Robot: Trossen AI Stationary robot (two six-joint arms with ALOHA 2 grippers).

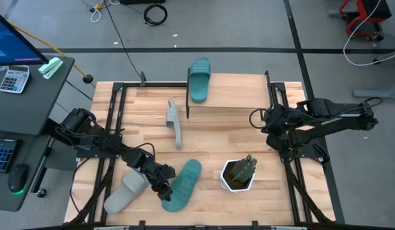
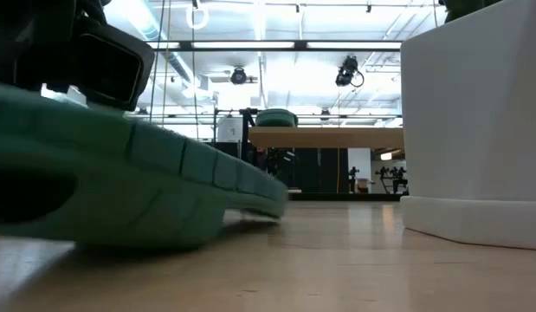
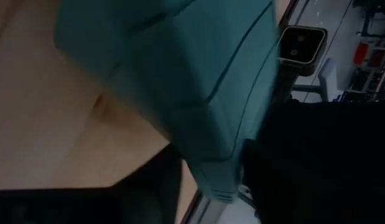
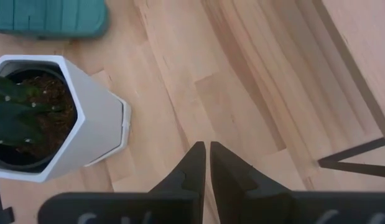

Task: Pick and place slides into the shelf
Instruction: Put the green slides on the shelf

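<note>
Slides are lying scattered for you: one teal slide (image 1: 182,185) is sitting at about seven o'clock on the table, its long axis running from seven toward one, toe end nearest your left gripper (image 1: 164,185). That gripper is pressing right against the slide's near-side edge, its fingers straddling the sole and closing in; whether they are gripping it yet you cannot tell. A grey slide (image 1: 126,190) is lying just beside the arm at eight o'clock. The shelf (image 1: 228,96) is standing well apart at twelve o'clock, already carrying another teal slide (image 1: 199,78), with a second grey slide (image 1: 175,122) standing on edge at its left. Your right gripper (image 4: 207,163) is waiting clenched and empty at three o'clock, near the plant pot (image 1: 238,175).
</note>
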